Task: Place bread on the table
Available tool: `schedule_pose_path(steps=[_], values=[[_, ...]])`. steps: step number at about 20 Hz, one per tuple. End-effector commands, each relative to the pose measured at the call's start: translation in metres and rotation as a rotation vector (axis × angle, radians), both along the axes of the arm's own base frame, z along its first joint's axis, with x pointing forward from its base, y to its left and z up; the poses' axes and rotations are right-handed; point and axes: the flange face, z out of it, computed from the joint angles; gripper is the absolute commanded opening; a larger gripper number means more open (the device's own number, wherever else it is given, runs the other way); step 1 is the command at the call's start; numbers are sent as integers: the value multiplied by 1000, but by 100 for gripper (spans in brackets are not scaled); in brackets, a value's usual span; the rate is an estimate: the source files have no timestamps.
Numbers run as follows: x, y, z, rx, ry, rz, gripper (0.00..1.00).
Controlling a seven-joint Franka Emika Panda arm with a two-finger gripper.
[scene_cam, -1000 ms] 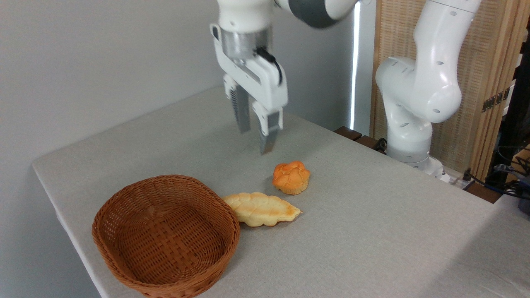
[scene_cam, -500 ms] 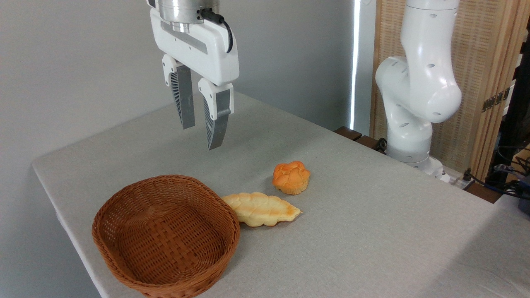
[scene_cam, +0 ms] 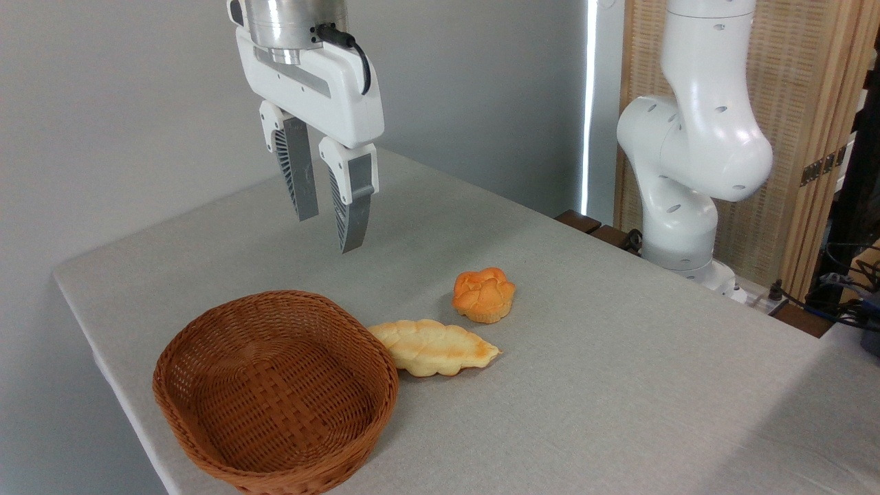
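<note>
The bread, a small round orange bun with a knotted top, rests on the grey cloth table near its middle. My gripper hangs well above the table, up and to the left of the bun, over the space behind the basket. Its two ribbed fingers stand a little apart with nothing between them, so it is open.
A brown wicker basket with nothing inside sits at the front left. A longer pale yellow leaf-shaped bread lies against the basket's right side. The arm's white base stands at the table's back right edge.
The gripper rose from a spot already up and to the left of the bun and swung left, ending high over the area behind the basket. The bun and the leaf-shaped bread stayed where they were.
</note>
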Motion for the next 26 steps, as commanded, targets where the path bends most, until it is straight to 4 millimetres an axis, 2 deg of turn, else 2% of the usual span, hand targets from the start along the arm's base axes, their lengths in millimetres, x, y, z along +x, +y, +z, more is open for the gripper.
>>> schedule_pose_path(steps=[1, 6, 8, 10, 12, 15, 22, 26], values=[[0, 5, 4, 11, 19, 18, 100], [-2, 15, 2, 13, 46, 33, 100], [4, 24, -7, 16, 64, 51, 100], [6, 26, -10, 17, 69, 55, 100], [11, 23, -21, 22, 93, 53, 100], [19, 22, -6, 20, 89, 83, 100], [15, 22, 6, 20, 47, 71, 100], [16, 21, 6, 19, 41, 70, 100]])
